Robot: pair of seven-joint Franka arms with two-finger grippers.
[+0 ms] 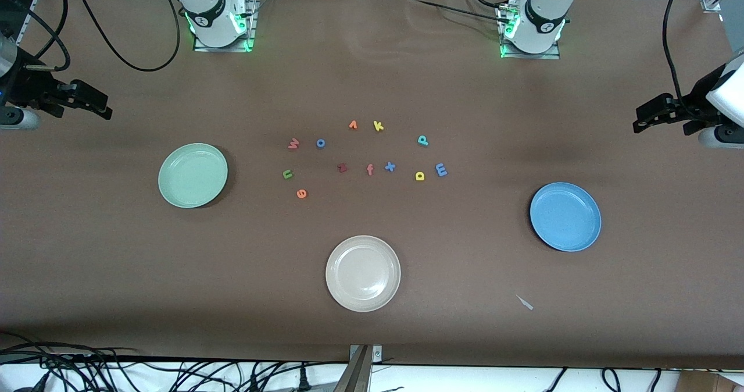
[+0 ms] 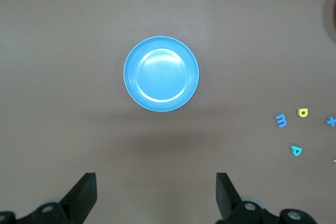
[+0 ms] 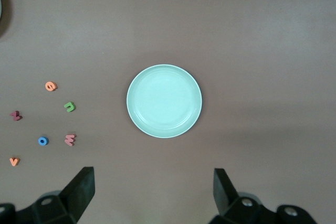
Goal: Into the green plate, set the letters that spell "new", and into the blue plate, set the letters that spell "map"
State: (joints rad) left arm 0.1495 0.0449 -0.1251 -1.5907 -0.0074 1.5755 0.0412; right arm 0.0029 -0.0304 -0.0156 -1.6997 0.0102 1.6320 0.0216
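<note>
nearest the front camera: beige-white plate (image 1: 362,273) on the brown counter (image 1: 116,264), with a small pale scrap (image 1: 525,302) close by toward the left arm's end. farther back, green plate (image 1: 193,175) toward the right arm's end and blue plate (image 1: 565,216) toward the left arm's end, both bare inside. between the two, well apart from either plate, a loose cluster of foam letters. "new" group on the side of the cluster toward the green plate: pinkish-red w (image 1: 293,143), green n (image 1: 288,174), orange e (image 1: 301,193), the e nearest the camera of the three. "map" group on the side toward the blue plate: teal p (image 1: 423,141), yellow a (image 1: 419,175), blue m (image 1: 441,170) just beside the a. among the cluster also: blue o (image 1: 320,143), orange v (image 1: 353,125), yellow k (image 1: 378,125), dark red z (image 1: 342,167), salmon f (image 1: 369,170), blue x (image 1: 390,166). left hand (image 2: 156,195) raised over the counter at its own end, fingers (image 2: 84,195) spread apart, holding nothing, blue plate in its wrist view. right hand (image 3: 153,192) raised likewise at its own end, fingers (image 3: 81,190) spread apart, holding nothing, green plate in its wrist view.
</note>
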